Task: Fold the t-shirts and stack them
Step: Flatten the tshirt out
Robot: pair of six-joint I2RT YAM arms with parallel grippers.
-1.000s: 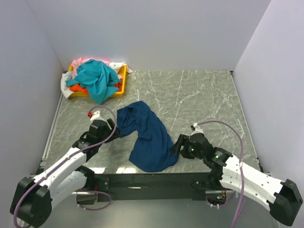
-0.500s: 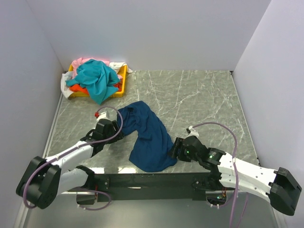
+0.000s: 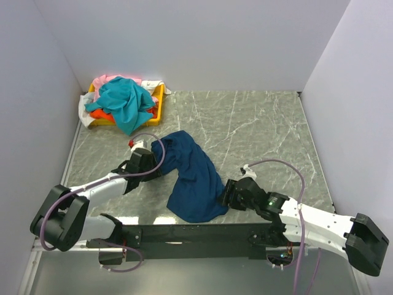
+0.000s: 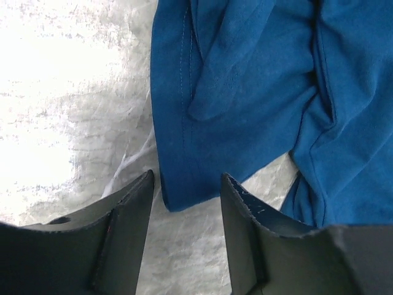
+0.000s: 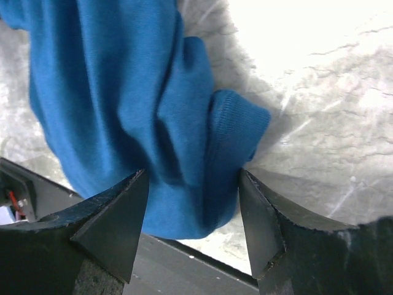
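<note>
A navy blue t-shirt (image 3: 193, 175) lies crumpled on the marble table (image 3: 264, 129), reaching from mid-table to the near edge. My left gripper (image 3: 154, 165) is at its upper left end. In the left wrist view the shirt's hemmed corner (image 4: 184, 193) lies between the open fingers of the left gripper (image 4: 187, 178), touching neither. My right gripper (image 3: 226, 194) is at the shirt's lower right edge. There a thick fold (image 5: 215, 160) fills the gap of the open right gripper (image 5: 193, 175). The teal t-shirt (image 3: 123, 101) tops a pile with orange (image 3: 100, 115), pink (image 3: 108, 78) and white (image 3: 83, 110) ones.
The pile sits in a yellow tray (image 3: 161, 92) in the far left corner. White walls close in the table on three sides. The dark front rail (image 5: 184, 264) runs just under the shirt's near end, by the right gripper.
Both arms have stretched toward the navy shirt: the left gripper down and right to its corner, the right gripper leftward onto its lower edge. Both pairs of jaws have narrowed somewhat.
</note>
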